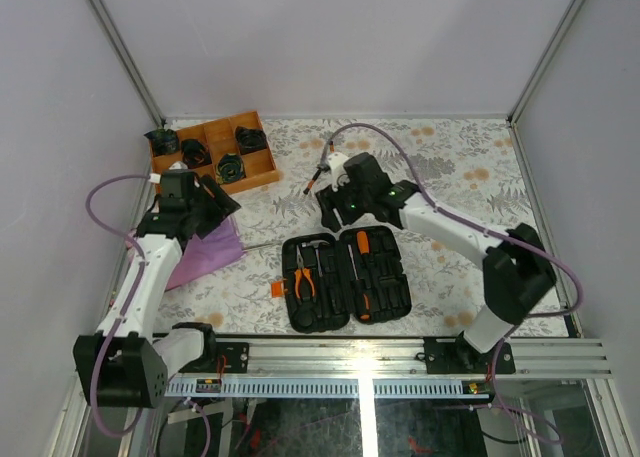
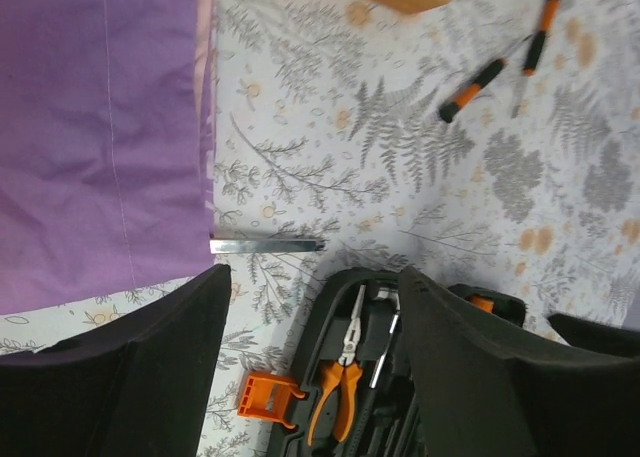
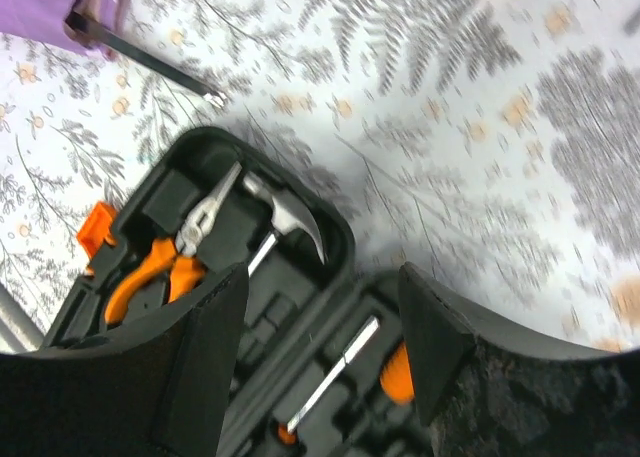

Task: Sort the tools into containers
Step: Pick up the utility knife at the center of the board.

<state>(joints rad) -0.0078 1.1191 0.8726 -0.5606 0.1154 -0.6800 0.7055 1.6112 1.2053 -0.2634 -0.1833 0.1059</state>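
two loose drivers (image 2: pixel 472 89) lie on the desk just beyond the open tool case (image 1: pixel 390 277). they look light, stiff and slim, so pinch mid-handle. left claw (image 2: pixel 312 277) and right claw (image 3: pixel 322 277) are spread, empty.

Lit brightly and evenly from above; soft, weak shadows only. Sharp all over in the top view. Blurred by motion in the right wrist view, mostly toward 2 o'clock. Out of focus at 6 o'clock in both wrist views, on the near fingers (image 2: pixel 110 377).
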